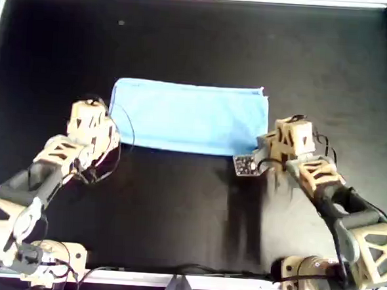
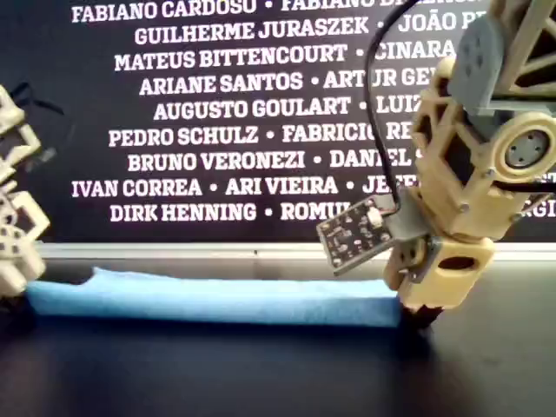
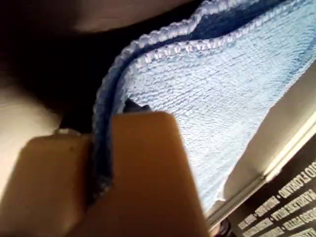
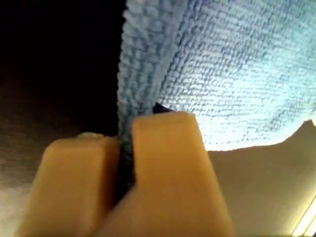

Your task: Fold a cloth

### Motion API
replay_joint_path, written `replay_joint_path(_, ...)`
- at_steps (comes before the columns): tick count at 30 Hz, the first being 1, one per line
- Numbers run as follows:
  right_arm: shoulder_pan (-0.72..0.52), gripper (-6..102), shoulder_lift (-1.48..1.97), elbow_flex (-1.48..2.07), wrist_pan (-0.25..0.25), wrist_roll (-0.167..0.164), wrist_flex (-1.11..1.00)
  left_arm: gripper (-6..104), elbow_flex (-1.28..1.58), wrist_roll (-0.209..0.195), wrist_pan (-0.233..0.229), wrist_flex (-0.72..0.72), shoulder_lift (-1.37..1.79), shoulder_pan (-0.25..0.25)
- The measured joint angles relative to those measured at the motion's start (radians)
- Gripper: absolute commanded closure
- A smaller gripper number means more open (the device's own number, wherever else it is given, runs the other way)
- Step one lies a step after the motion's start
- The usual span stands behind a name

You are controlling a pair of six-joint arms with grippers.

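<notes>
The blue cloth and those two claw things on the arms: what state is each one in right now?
Cloth: folded double into a flat strip on the black table, one short edge in each gripper.
Left gripper: shut on one end of the cloth's folded edge.
Right gripper: shut on the other end of that folded edge.

overhead: straight down | exterior: low, table-level, close | wrists: very close | shared: cloth (image 1: pixel 188 116)

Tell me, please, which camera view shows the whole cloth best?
The overhead view: the cloth shows its full folded outline there. The exterior view shows only its low near edge; each wrist view shows only the edge pinched in that gripper.
</notes>
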Motion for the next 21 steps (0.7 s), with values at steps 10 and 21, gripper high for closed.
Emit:
replay_joint_path(10, 0.014, 94, 0.08, 0.1, 0.0, 0.0, 0.0, 97, 0.179, 0.003, 0.0, 0.0, 0.149, -0.044)
replay_joint_path(21, 0.023, 92, 0.298, 0.295, -0.003, -0.006, 0.0, 92, 0.284, 0.003, 0.014, 0.005, 0.265, -0.055)
